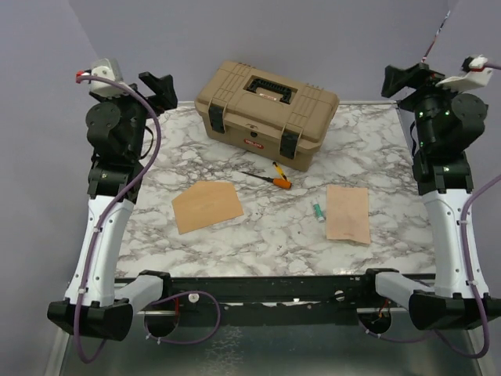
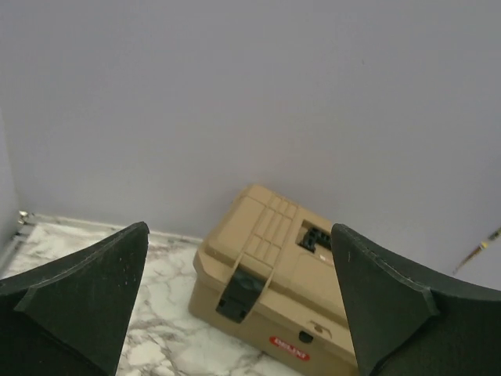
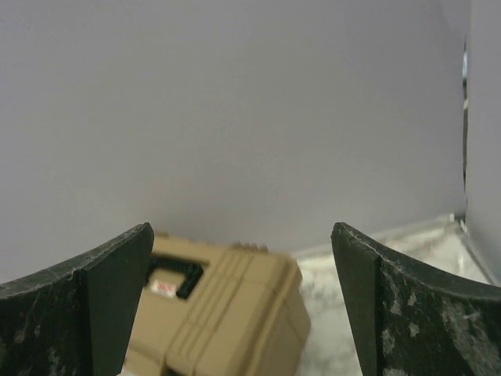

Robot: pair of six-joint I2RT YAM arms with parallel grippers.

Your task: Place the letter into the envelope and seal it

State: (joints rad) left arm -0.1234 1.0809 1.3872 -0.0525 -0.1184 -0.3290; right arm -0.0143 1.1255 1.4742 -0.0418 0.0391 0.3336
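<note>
The letter (image 1: 347, 213) lies flat on the marble bench (image 1: 266, 235) at about 4 o'clock from its middle. The envelope (image 1: 207, 205) lies at about 8 o'clock, well apart from it. The left hand (image 2: 239, 229) and right hand (image 3: 241, 227) both hang high at the far corners, fingers spread wide and holding nothing.

The sheet is probably very light, thin and floppy, and it lies flush on a slick surface, so a pinch from straight above would likely skid. A better hold is a short edge or a corner, perhaps after sliding it toward the 6 o'clock rim. From this height I cannot tell whether the envelope's flap is open. A small green-capped stick (image 1: 319, 211) lies just beside the letter at its 9 o'clock.
</note>
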